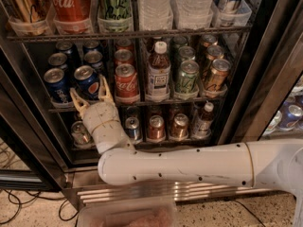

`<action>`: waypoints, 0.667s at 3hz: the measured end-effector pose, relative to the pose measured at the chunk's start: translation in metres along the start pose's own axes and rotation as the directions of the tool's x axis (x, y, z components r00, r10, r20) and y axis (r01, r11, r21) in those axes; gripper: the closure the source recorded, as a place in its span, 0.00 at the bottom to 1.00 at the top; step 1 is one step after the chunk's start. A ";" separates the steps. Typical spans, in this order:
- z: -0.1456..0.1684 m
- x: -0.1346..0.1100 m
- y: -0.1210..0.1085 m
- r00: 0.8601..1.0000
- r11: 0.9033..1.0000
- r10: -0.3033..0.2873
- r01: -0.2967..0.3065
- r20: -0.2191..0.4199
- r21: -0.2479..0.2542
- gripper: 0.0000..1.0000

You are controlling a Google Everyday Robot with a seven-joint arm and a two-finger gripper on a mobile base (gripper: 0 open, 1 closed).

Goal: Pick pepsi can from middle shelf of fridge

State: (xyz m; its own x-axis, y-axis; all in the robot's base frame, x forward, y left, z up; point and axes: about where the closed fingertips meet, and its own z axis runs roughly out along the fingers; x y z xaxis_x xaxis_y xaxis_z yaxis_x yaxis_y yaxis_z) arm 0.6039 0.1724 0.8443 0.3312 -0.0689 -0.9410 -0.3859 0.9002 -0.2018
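fridge: dark frame, door open, three wire racks of drinks in view
floor cables: black, loose on the speckled floor at bottom left
top rack, left to right: gold can, tall red Coca-Cola can, tall green can, water bottles
middle shelf: thin dark wire rack; blue cans at the left, then red, a bottle, green, copper
left blue can: front row, far left, upright
pepsi can: front row, second from the left, tipped to the left on the middle shelf, globe logo facing out; just left of the red can
gripper: at the front edge of the middle shelf, right under and in front of the pepsi can, pointing up and into the fridge
gripper state: two tan fingers spread wide, one on each side of the can's lower part; holding nothing, can leans on the rack
contact: cannot tell whether the fingertips touch the can
red Coca-Cola can: front row, just right of the right finger
white-capped bottle: upright, centre of the shelf
green can: right of the bottle
copper can: far right, upright
bottom rack: small mixed cans, a small bottle at the right; left end partly hidden by the wrist
arm: white, lies across the lower frame from the right edge, bends up to the gripper at the left
louvred base: stainless, below the arm
clear tub: bottom edge, blurred
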 end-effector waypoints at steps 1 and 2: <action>0.003 -0.003 -0.004 1.000 1.000 -0.016 0.016 0.000 0.010 0.59; 0.007 -0.009 -0.008 1.000 1.000 -0.021 0.021 0.000 0.019 0.82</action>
State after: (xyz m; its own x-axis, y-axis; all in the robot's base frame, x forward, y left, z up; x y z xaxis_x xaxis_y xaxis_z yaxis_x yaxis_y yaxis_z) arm 0.6100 0.1686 0.8563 0.3398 -0.0879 -0.9364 -0.3620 0.9067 -0.2165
